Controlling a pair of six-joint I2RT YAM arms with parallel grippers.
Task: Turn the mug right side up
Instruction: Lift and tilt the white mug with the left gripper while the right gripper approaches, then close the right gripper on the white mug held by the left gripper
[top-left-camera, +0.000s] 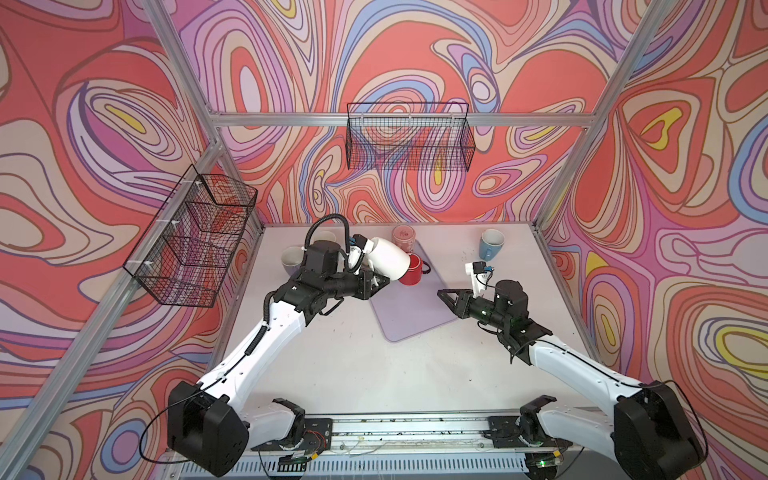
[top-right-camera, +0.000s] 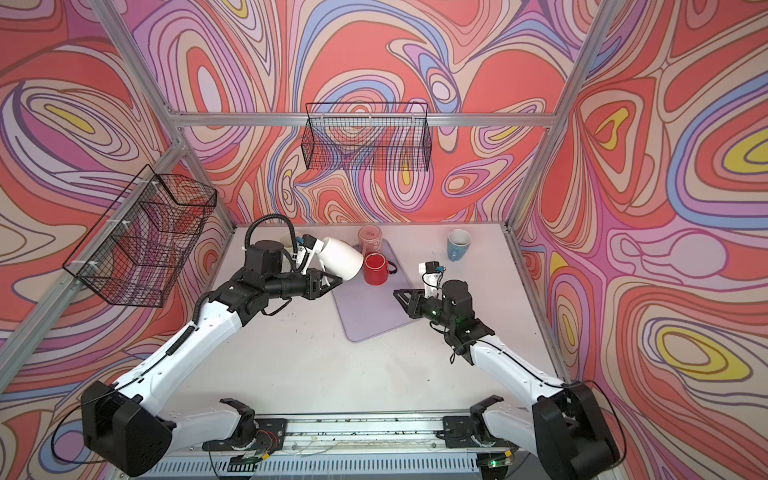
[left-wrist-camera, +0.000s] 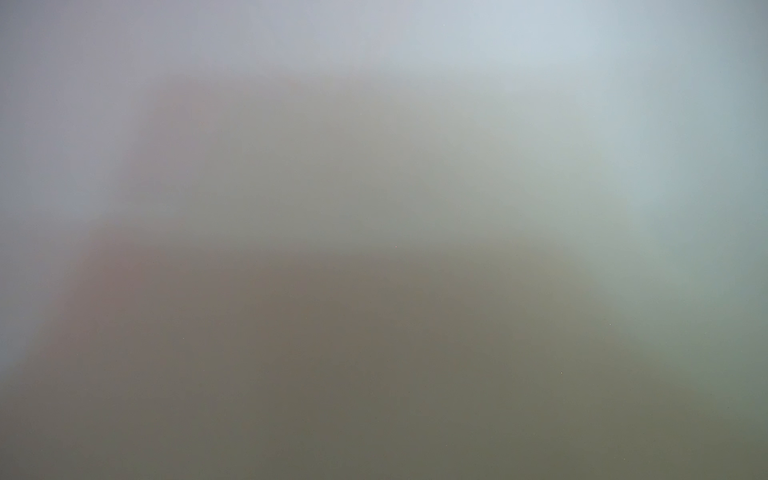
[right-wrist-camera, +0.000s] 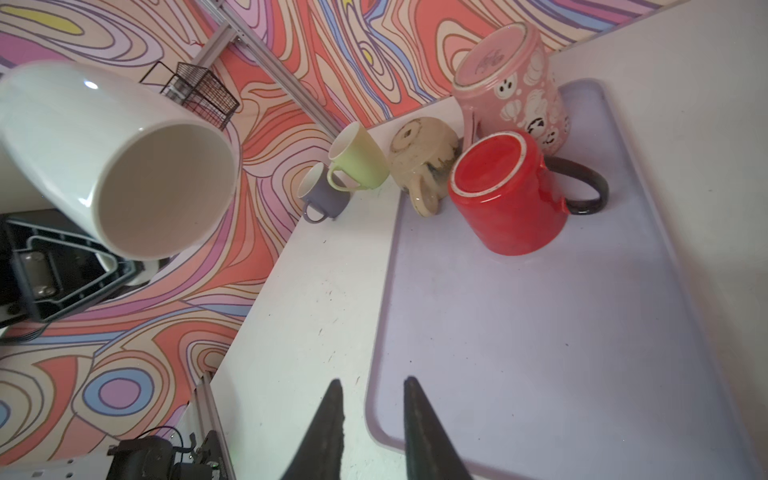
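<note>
1 bench (top-left-camera: 332, 353) carries a lilac mat (top-left-camera: 411, 316), where a red mug (top-left-camera: 410, 270) and a pink mug (top-left-camera: 402, 237) stand upside down. Above the mat's far left edge the white mug (top-left-camera: 388, 259) hangs tilted, mouth slanting down toward the red mug, clenched in the left jaws. The right jaws stand slightly parted, grasping nothing.

You have the white mug (top-left-camera: 388, 257) up in the air in both top views; plain, glossy, tipped near sideways; its open mouth points down toward the red mug (top-left-camera: 411, 272), rim just beside it; right wrist view shows the mug (right-wrist-camera: 112, 158) empty inside.
</note>
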